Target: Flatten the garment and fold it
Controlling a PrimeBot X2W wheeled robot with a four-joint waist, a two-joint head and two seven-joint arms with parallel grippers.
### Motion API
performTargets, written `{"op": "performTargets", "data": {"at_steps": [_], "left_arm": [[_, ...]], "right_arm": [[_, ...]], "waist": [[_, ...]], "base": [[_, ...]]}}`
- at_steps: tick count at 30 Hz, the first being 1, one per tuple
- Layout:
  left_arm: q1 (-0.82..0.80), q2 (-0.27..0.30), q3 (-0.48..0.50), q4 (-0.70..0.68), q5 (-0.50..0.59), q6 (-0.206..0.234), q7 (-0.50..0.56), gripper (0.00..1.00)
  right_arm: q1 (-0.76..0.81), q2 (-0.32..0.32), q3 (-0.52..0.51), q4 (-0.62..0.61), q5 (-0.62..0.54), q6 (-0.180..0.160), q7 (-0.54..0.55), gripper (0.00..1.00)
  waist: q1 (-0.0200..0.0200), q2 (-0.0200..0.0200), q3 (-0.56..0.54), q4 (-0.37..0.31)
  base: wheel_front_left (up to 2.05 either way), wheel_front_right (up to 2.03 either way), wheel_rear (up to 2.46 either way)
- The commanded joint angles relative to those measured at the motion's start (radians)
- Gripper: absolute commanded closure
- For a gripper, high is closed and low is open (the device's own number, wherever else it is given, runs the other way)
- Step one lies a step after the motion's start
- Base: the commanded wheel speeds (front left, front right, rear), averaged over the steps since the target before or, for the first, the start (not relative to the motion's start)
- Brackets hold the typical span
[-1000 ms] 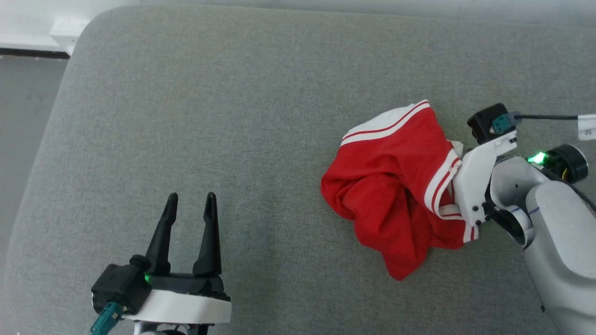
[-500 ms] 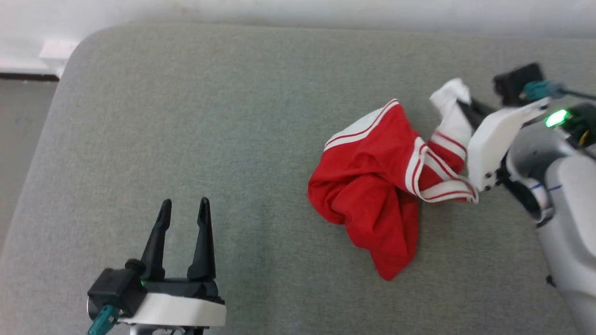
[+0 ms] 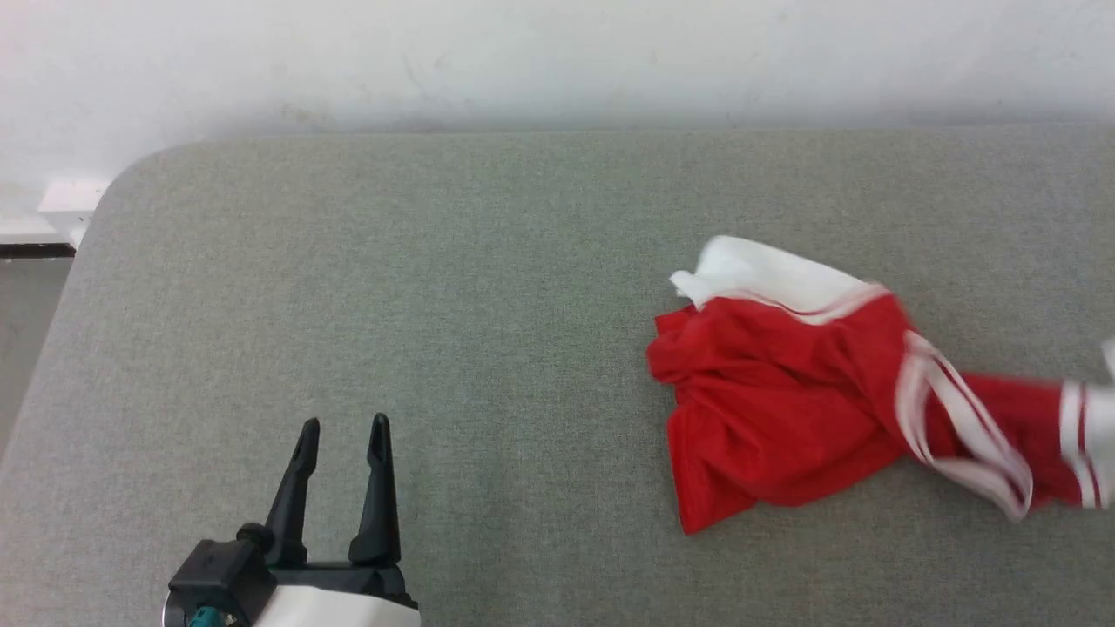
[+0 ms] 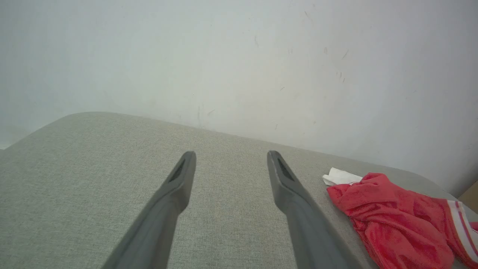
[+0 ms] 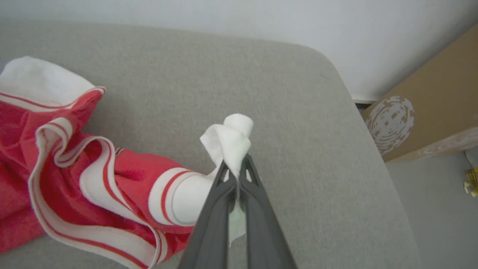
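**Soft daylight, one smear of motion**

Even, diffuse light falls on the grey cushion (image 3: 348, 261), leaving only faint shadows under the cloth. The white wall (image 3: 557, 61) glows close to washed out in the head view. The garment (image 3: 784, 392) streaks with motion blur toward that view's right edge. In the wrist views the left gripper (image 4: 231, 154) and right gripper (image 5: 237, 164) loom soft, out of focus, and the cushion's edge bows with wide-angle distortion.

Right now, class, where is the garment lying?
Head view: the garment lies crumpled at the right of the grey cushion, a white sleeve pinched in the right claw.
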Motion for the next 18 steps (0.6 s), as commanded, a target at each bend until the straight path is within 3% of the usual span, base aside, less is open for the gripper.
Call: {"op": "performTargets", "data": {"at_steps": [1,5,10,11,13,18], "left_arm": [[0.01,-0.002,0.005,-0.001,0.009,0.003,-0.005,0.0],[0.014,-0.002,0.015,0.001,0.017,-0.003,-0.005,0.0],[0.011,-0.002,0.016,0.009,0.029,-0.014,-0.005,0.0],[0.01,-0.002,0.016,0.011,0.03,-0.015,-0.005,0.0],[0.008,-0.002,0.016,0.015,0.033,-0.017,-0.005,0.0],[0.007,-0.002,0.011,0.012,0.029,-0.013,-0.005,0.0]], "right_arm": [[0.068,0.028,-0.032,0.0,-0.01,-0.001,0.002,1.0],[0.228,0.116,-0.101,0.034,-0.027,-0.001,-0.007,1.0],[0.256,0.185,-0.097,0.124,-0.045,-0.001,-0.078,1.0],[0.247,0.191,-0.095,0.138,-0.049,-0.001,-0.096,0.73],[0.223,0.197,-0.085,0.157,-0.058,-0.001,-0.122,0.0],[0.131,0.163,-0.034,0.095,-0.037,-0.001,-0.129,0.0]], "waist": [[0.0003,0.0,-0.002,-0.001],[0.0003,0.0,0.002,-0.002],[0.0003,0.0,-0.004,-0.01],[0.0003,0.0,-0.006,-0.012],[0.0003,0.0,-0.009,-0.015],[0.0003,0.0,-0.009,-0.016]], "base": [[0.0,0.0,0.0],[0.0,0.0,0.0],[0.0,0.0,0.0],[0.0,0.0,0.0],[0.0,0.0,0.0],[0.0,0.0,0.0]]}}
